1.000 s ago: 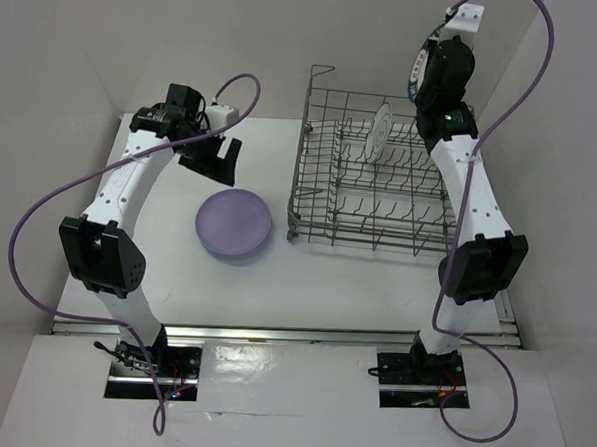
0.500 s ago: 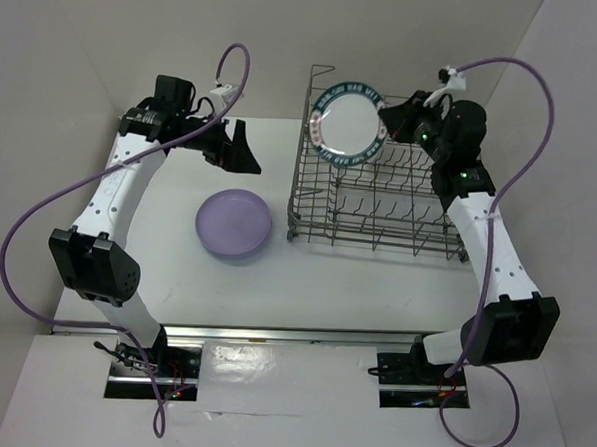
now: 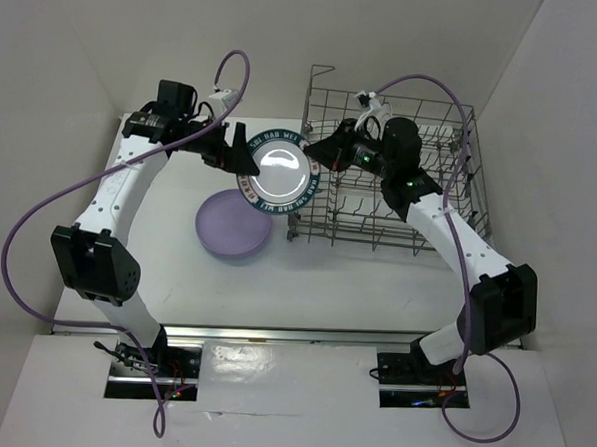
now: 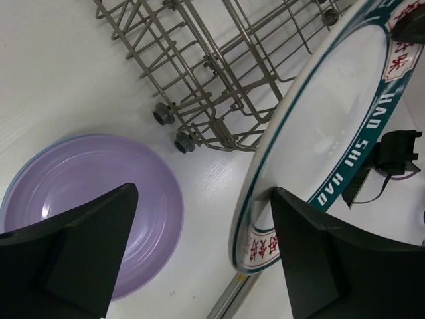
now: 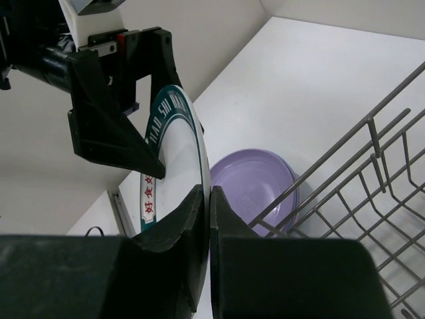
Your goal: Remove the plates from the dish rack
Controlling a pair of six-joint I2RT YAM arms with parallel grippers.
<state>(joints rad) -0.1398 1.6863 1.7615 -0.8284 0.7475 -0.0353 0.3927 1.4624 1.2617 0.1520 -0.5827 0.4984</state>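
A white plate with a dark green patterned rim (image 3: 276,172) hangs in the air between the two arms, left of the dish rack (image 3: 390,203). My right gripper (image 3: 318,156) is shut on its right rim, as the right wrist view (image 5: 207,199) shows. My left gripper (image 3: 242,160) is open, its fingers straddling the plate's left rim (image 4: 247,219); the edge lies against the right finger (image 4: 332,259). A lilac plate (image 3: 234,225) lies flat on the table below, and it also shows in the left wrist view (image 4: 86,199) and the right wrist view (image 5: 255,183).
The grey wire rack (image 4: 219,80) stands on small wheels at the right half of the table. White walls close in the back and both sides. A metal rail (image 3: 293,333) runs along the table's near edge.
My right arm has swung the patterned plate from above the rack leftward and down, out over the table. My left gripper has moved right to meet its edge.
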